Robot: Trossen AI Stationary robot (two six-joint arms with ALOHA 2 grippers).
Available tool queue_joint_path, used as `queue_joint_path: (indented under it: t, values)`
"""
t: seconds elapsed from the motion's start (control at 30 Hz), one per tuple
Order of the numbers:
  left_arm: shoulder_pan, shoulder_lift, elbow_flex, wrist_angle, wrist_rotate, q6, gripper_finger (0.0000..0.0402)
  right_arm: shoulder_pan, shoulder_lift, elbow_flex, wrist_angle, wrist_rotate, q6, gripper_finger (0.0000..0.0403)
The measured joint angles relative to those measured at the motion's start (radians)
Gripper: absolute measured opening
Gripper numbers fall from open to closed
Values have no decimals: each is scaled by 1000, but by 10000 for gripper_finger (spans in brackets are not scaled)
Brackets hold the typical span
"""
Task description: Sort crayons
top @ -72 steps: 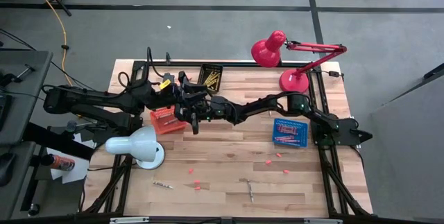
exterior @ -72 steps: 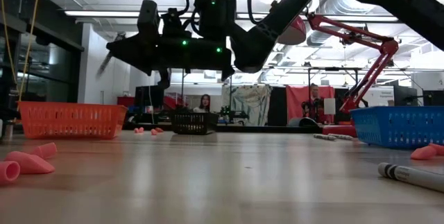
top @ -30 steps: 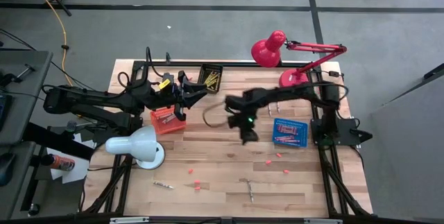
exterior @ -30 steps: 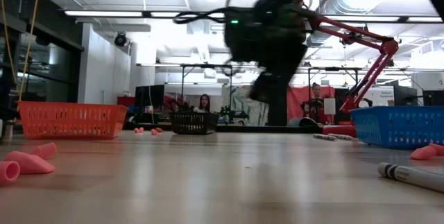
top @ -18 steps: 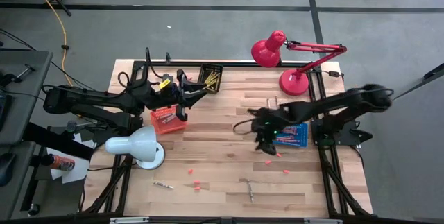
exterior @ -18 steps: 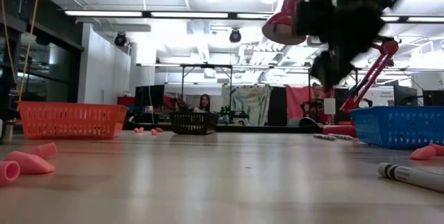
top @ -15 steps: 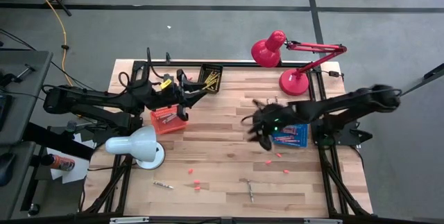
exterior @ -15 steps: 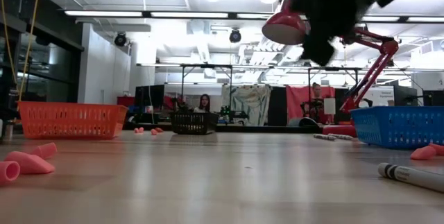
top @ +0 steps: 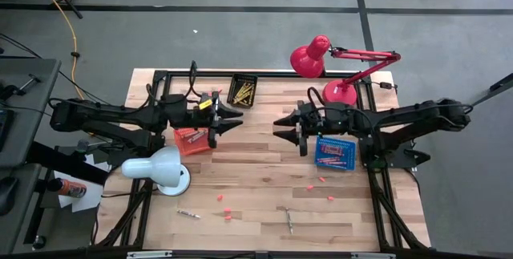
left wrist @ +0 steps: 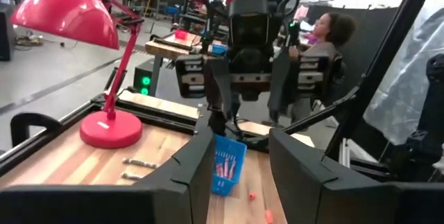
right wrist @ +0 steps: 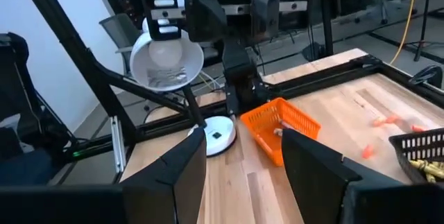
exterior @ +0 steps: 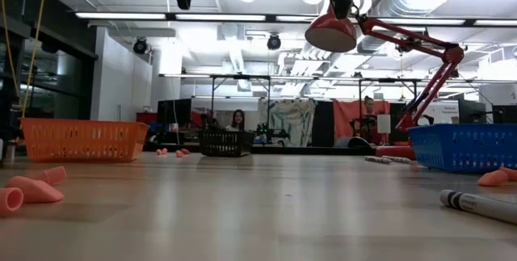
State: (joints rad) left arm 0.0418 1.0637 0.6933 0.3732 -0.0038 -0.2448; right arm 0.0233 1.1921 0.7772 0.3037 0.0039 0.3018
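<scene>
three baskets [top: 335,152], two lamps [top: 315,57] – several crayons [top: 188,213]

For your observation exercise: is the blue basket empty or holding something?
Holding something: the blue plastic basket has red sticks lying inside.

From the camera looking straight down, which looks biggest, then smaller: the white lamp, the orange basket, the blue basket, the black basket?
1. White lamp.
2. Blue basket and orange basket: look alike, and the left arm hides part of the orange one.
3. Black basket.
</scene>
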Motion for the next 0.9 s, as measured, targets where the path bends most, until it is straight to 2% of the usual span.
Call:
queue_joint_path:
  t: [0.3,0.9]
  values:
    - [0,0,0,-4,-2,29,124,-6,0,7,9,0,-99,181]
    - [0,0,0,-10,-54,31,124,-6,0,7,7,1,-101,181]
